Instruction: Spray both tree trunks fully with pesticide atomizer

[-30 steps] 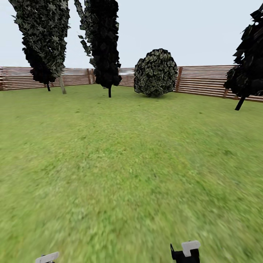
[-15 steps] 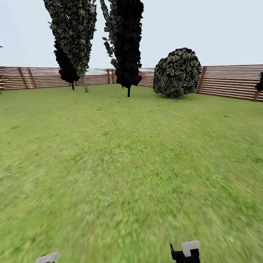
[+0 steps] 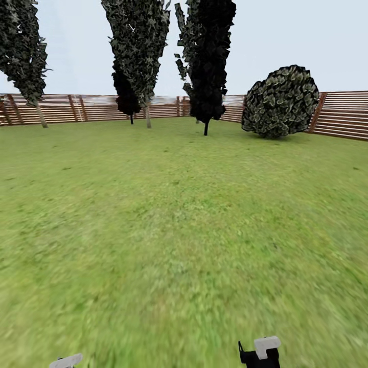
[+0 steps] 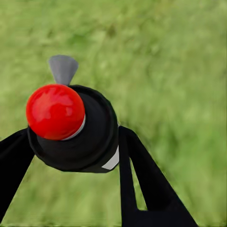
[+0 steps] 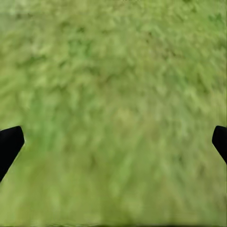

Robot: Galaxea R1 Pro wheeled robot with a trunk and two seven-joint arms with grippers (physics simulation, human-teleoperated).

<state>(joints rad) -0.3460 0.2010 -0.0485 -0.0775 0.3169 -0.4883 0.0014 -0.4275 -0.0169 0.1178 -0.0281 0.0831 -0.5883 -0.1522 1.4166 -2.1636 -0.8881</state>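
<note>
1. Black fingers of the left gripper (image 4: 75,151) clamp the pesticide atomizer (image 4: 71,130), its red top up, above the grass (image 4: 179,71).
2. Right gripper (image 5: 113,137) fingers are spread wide over lawn.
3. Pale-trunked trees (image 3: 138,51) stand by the far fence (image 3: 76,107).

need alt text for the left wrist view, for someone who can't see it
The left gripper holds the pesticide atomizer, a dark bottle with a round red top and a grey nozzle, between its two black fingers. Behind it lies blurred green grass.
</note>
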